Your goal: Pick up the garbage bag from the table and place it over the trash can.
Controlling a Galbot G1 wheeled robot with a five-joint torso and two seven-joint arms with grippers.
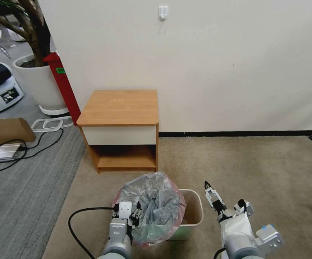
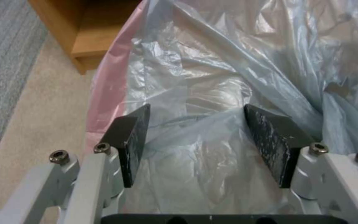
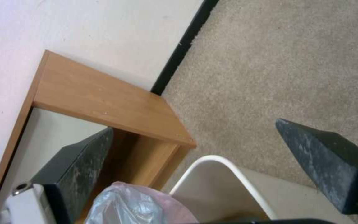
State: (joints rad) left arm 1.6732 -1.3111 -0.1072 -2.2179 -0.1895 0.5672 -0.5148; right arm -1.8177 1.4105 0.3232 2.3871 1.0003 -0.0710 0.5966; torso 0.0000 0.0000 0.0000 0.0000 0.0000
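The garbage bag (image 1: 152,205) sits bunched over the left part of the trash can (image 1: 193,212), its pinkish-red rim band draped down the bin's left and front sides while the bin's right end stands bare and uncovered. The bin stands on the beige carpet (image 1: 253,169) just in front of the counter (image 1: 120,108), nearer its front right corner, and the countertop carries nothing. The left gripper (image 1: 136,213) is at the bag's left edge, reaching in from the robot's side with its arm coming up from below; in the left wrist view the left gripper (image 2: 195,140) has its two dark pads set well apart with loose grey plastic billowing between them, the film brushing the pads but not pinched, so it has hold of nothing firm. The pink band runs just outside one of the pads. The right gripper (image 1: 210,194) hovers just to the right of the bin, above the carpet, fingers pointing forward toward the wall and slightly down; in the right wrist view the right gripper (image 3: 195,168) is spread wide and empty, with the bin's white rim and a bulge of bag below it
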